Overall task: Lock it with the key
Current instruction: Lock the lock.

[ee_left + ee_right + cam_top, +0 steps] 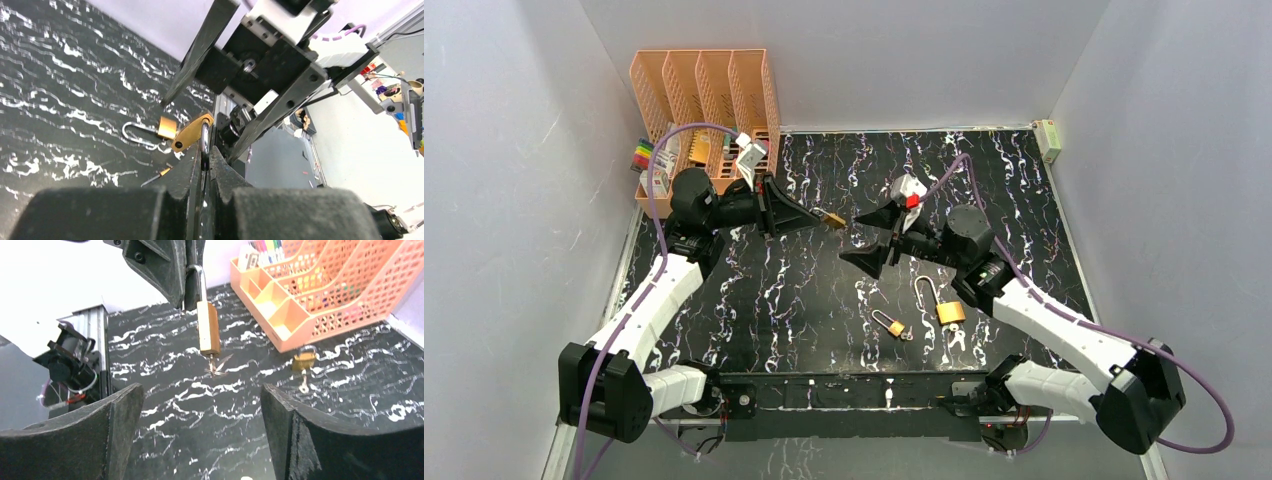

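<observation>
My left gripper (814, 217) is shut on the steel shackle of a brass padlock (832, 218) and holds it above the table. In the left wrist view the gripper (205, 150) pinches the shackle and the brass body (192, 132) sticks out to the left. In the right wrist view the padlock (208, 327) hangs from the left fingers (167, 267), and a small key (214, 364) seems to stick out of its underside. My right gripper (849, 238) is open and empty, facing the padlock from a short way off; it also shows in its own wrist view (201, 390).
A brass padlock with its shackle open (940, 302) and a smaller padlock with a key (891, 325) lie on the black marbled table (804, 300) near the front. Another padlock with a key (304, 361) lies by the orange organizer (704, 100) at the back left.
</observation>
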Available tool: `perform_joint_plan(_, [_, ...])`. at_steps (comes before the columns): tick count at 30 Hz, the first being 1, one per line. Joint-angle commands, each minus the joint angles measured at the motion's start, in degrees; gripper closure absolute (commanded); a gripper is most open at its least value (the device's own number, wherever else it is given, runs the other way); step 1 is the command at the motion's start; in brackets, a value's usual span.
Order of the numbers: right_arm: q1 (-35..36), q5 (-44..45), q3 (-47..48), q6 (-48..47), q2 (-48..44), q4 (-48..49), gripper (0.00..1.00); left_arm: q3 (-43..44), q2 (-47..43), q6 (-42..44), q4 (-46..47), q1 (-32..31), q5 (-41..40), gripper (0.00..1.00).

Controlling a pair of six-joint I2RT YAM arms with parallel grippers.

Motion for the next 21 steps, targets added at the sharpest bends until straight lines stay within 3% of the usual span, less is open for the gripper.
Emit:
perform_joint_plan(1, [-0.96,-3.35,-0.4,6.58,3.42,23.77,0.12,1.53,-0.99,-8.1,13.89,-0.04,-0.04,1.0])
perform_joint_plan(7, [-1.02,-7.11,2.36,10.93,9.23,31.38,0.22,2.52,-0.96,-8.52,14.39,-0.06,0.02,1.0])
perform_joint_plan(18, [-0.99,-10.14,6.68,13.53,12.01,30.78,0.47,3.05,-0.85,-7.97,14.52,-0.01,-0.61,1.0])
perform_joint_plan(19, [-0.96,-10.33,6.84,13.5,11.92,29.96,0.54,3.11,-0.85,-7.81,14.41,-0.03,-0.73,1.0])
perform_joint_plan(21, [-0.95,-10.71,8.02,13.07,11.82,26.23,0.92,3.24,-0.86,-7.5,14.31,-0.07,-1.05,1.0])
